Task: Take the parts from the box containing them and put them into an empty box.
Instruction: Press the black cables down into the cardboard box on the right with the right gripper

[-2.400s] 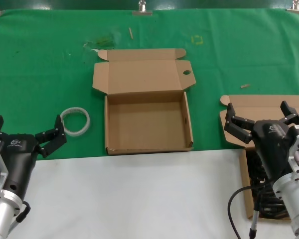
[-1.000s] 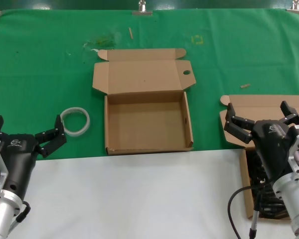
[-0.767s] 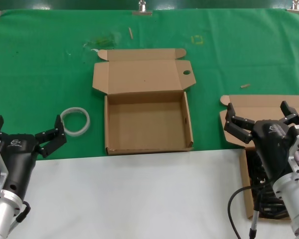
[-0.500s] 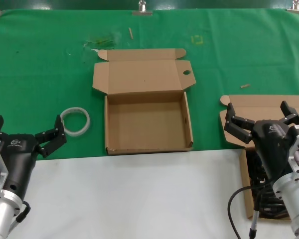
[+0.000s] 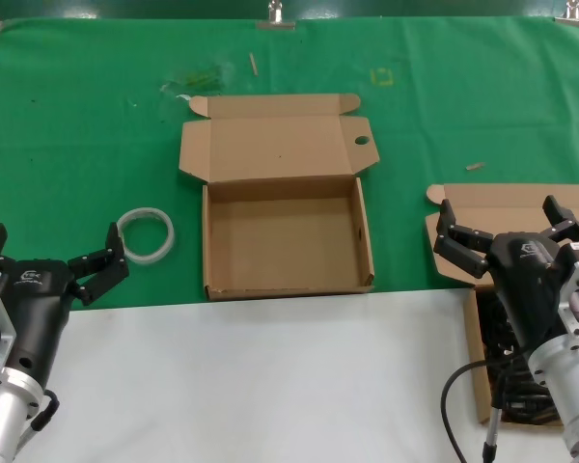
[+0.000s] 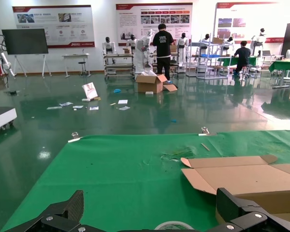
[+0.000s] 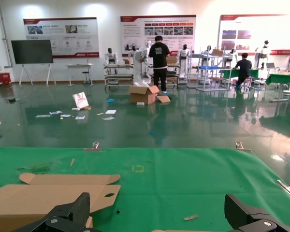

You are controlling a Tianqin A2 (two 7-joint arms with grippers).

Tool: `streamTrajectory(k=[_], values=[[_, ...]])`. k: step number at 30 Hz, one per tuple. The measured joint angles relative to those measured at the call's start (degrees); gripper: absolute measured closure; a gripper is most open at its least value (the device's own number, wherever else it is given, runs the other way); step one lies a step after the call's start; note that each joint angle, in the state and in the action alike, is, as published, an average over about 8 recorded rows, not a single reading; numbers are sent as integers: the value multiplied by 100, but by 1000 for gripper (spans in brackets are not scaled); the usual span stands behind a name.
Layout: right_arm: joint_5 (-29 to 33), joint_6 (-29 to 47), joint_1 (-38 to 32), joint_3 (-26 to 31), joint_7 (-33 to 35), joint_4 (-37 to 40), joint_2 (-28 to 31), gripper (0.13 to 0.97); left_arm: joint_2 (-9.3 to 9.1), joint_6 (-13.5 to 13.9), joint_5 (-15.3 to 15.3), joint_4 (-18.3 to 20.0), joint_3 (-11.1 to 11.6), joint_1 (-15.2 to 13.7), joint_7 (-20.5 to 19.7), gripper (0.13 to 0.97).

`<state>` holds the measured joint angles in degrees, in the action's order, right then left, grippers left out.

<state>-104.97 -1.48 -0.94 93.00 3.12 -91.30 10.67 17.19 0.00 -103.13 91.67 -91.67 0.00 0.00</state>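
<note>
A plain brown cardboard empty box [image 5: 285, 241] and a white roll of tape [image 5: 145, 234] lie on a bright green cloth [image 5: 77, 125] above a white table edge [image 5: 270, 386], with black parts [image 5: 507, 362] in another brown box [image 5: 478, 371] and two black grippers on silver wrists.

A: What covers the far part of the table?
B: A green cloth [image 5: 77, 145], held along its far edge by metal clips [image 5: 276, 14].

A: What lies on the cloth?
B: A white tape roll [image 5: 145, 234] near its front-left edge; a small stick [image 5: 253, 65] and a wood chip [image 5: 475, 166] farther back. A yellow square mark [image 5: 381, 76] shows near the stick.

A: And in front of the cloth?
B: A white surface [image 5: 270, 376].
</note>
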Motion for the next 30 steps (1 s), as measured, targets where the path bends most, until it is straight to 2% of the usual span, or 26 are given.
streamTrajectory(k=[30], values=[[-31, -35, 7, 28, 23, -13, 1, 129, 0, 0, 0, 0, 0, 0, 0, 132]])
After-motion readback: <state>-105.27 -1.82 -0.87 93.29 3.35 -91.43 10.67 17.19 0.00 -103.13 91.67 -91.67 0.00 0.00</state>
